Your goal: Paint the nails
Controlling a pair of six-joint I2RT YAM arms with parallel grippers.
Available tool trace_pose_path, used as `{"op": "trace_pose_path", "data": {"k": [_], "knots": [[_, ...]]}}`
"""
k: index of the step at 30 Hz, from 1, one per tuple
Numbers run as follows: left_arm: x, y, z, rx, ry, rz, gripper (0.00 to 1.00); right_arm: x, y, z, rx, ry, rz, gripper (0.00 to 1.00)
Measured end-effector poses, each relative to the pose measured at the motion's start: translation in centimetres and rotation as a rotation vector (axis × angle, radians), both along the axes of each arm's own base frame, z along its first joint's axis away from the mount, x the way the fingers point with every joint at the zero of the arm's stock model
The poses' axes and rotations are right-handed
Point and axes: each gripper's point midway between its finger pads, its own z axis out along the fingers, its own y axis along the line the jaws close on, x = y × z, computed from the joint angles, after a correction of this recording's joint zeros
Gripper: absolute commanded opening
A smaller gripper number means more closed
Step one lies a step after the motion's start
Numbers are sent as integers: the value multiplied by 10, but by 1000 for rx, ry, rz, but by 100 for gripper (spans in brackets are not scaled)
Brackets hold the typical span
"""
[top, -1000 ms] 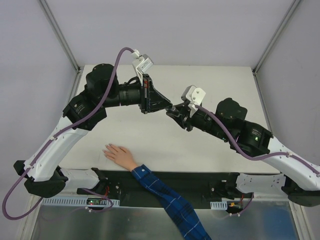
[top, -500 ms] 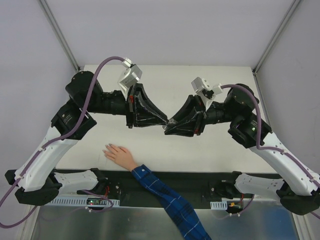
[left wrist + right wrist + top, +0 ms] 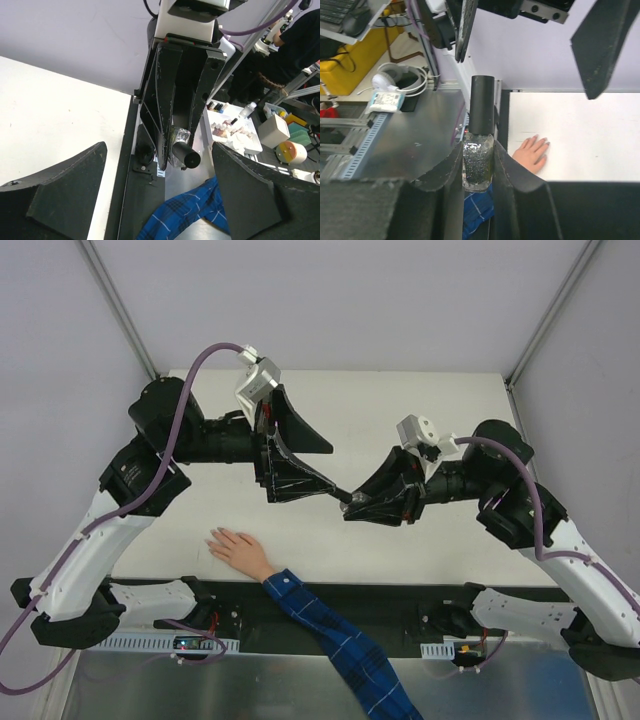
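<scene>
A pale hand (image 3: 238,548) lies flat on the white table near its front edge, fingers spread to the left; its arm wears a blue plaid sleeve (image 3: 335,635). The nails (image 3: 542,141) show as tiny tips in the right wrist view. Above the table's middle, my right gripper (image 3: 350,505) is shut on a small glitter polish bottle (image 3: 478,162) with a tall black cap (image 3: 482,102). My left gripper (image 3: 332,470) faces it with its jaws wide open on either side of the cap (image 3: 186,154), not touching it.
A black bar (image 3: 350,600) runs along the table's near edge over a metal shelf. Frame posts rise at the back corners. Beyond the table, a white tray of small bottles (image 3: 235,130) and headphones (image 3: 395,77) lie outside the workspace.
My left gripper was shut at the bottle's cap and has opened wide. Both wrists turned, and the meeting point of the grippers moved towards the front.
</scene>
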Motion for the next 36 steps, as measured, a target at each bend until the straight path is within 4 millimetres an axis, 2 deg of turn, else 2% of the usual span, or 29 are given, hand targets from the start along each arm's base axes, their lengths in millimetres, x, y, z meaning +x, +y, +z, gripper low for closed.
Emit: {"op": "trace_pose_path", "data": {"k": [7,11,14,17,18,21,23,24,25,27,31,36], "knots": [[7,-3,-10,36,13,21,77,21,1,0,2,-16,-123,0],[11,-7,-19,65,29,21,60,29,2,0,2,-14,-165,0],[13,-8,-23,79,30,21,53,34,5,-1,-1,-11,-183,0],[15,-9,-24,82,26,26,43,38,10,-5,-13,0,-186,0],[15,-8,-24,84,24,28,37,40,11,-7,-18,4,-186,0],[14,-7,-23,89,11,29,29,45,15,-11,-32,15,-194,0],[14,-6,-24,94,8,32,31,46,16,-12,-34,17,-198,1],[15,-6,-24,98,7,34,34,46,16,-12,-33,17,-200,0],[15,-6,-25,103,4,36,44,47,17,-11,-30,15,-201,0],[17,-5,-28,111,-2,43,48,48,17,-9,-22,11,-206,0],[17,-4,-32,127,5,48,38,50,17,-8,-18,9,-219,0],[17,-3,-35,140,4,47,19,51,17,-8,-17,12,-226,0]]}}
